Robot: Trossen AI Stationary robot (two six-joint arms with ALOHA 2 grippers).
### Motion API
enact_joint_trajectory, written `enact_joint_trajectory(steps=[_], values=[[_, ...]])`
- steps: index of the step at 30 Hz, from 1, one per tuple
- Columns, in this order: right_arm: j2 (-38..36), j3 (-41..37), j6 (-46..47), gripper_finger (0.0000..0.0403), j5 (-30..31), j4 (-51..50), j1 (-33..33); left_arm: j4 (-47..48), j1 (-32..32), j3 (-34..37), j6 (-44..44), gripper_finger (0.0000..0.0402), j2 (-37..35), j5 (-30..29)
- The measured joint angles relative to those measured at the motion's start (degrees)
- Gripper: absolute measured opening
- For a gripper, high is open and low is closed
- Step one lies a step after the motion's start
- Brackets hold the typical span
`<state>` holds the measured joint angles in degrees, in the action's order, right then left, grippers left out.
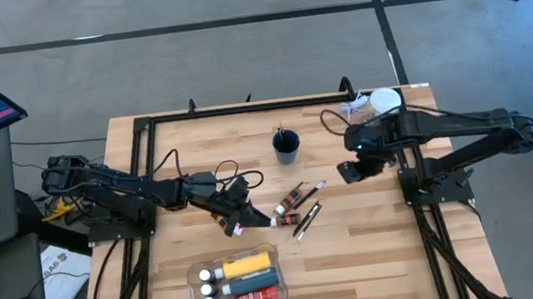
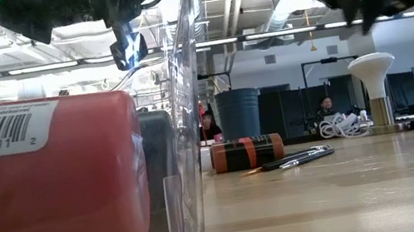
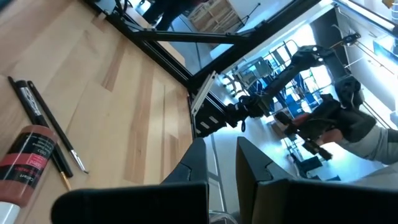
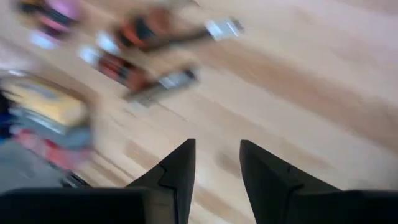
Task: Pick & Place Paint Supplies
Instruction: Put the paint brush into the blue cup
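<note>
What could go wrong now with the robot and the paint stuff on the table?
The shut left gripper is close to the brushes and the brown tube; a sideways nudge might roll them away. The open right gripper hangs on the other side of that pile, so both arms reaching in could bump. The dark cup stands near its path and might tip.

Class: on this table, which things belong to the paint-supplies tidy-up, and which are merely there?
Job: yellow bottle and red tube in the clear tray; brown tube, brushes.
Merely there: dark cup, white lamp.
</note>
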<state>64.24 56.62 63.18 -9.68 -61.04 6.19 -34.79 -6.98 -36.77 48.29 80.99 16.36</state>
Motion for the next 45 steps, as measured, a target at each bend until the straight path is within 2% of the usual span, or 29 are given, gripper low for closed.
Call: enact_joint_trajectory(steps=[2, 5, 7, 11, 13, 17, 21, 28, 30, 32, 35, 36, 41, 45], values=[[1.59, 0.00, -0.27, 0.0119, -2.85, -2.79, 0.52, 0.01, 0.00, 0.00, -0.04, 0.0002, 0.00, 0.00], [4.06, 0.00, -6.42, 0.0119, -7.10, -2.49, 0.79, 0.00, 0.00, 0.00, -0.18, 0.0002, 0.00, -0.29], [5.50, 0.00, -15.57, 0.0119, -8.44, 0.00, 0.75, 0.00, 0.35, 0.00, -0.20, 0.0002, 0.00, -1.00], [8.02, 0.00, -42.50, 0.0119, -7.92, 6.53, -1.74, 0.00, 1.25, 0.00, 1.29, 0.0002, 0.00, -2.76], [8.89, 0.02, -52.16, 0.0118, -4.18, 7.92, -3.22, -0.01, 1.71, 0.00, 3.72, 0.0002, 0.00, -3.81], [12.17, 0.02, -65.56, 0.0118, 6.53, 8.32, -4.63, -0.06, 1.92, 0.00, 4.57, 0.0002, 0.00, -4.98], [16.13, 0.02, -75.03, 0.0118, 10.64, 7.98, -4.63, -0.10, 1.88, 0.00, 5.37, 0.0002, 0.00, -7.90], [24.12, 0.00, -82.00, 0.0118, 11.27, 7.86, -4.56, -0.14, 1.88, 0.00, 5.57, 0.0002, 0.00, -9.15], [26.06, 0.02, -85.21, 0.0118, 9.43, 8.21, -4.64, -0.15, 1.88, 0.00, 5.58, 0.0002, 0.00, -9.35], [27.83, -0.05, -87.84, 0.0118, 4.31, 8.07, -4.77, -0.17, 1.85, 0.00, 5.60, 0.0002, 0.00, -9.35], [27.59, -0.22, -85.88, 0.0118, -8.54, 11.22, -3.26, -0.17, 1.77, 0.00, 5.99, 0.0002, 0.00, -10.06], [27.36, -0.16, -85.37, 0.0118, -10.83, 12.01, -3.32, -0.21, 1.66, 0.00, 5.99, 0.0002, 0.00, -10.43], [23.12, -0.38, -85.55, 0.0118, -11.03, 11.58, -3.49, -0.07, 1.60, 0.00, 7.01, 0.0002, 0.00, -10.60], [16.15, -2.39, -86.15, 0.0118, -6.11, 10.70, -1.92, -0.12, 1.55, 0.01, 7.72, 0.0002, 0.00, -11.57]])
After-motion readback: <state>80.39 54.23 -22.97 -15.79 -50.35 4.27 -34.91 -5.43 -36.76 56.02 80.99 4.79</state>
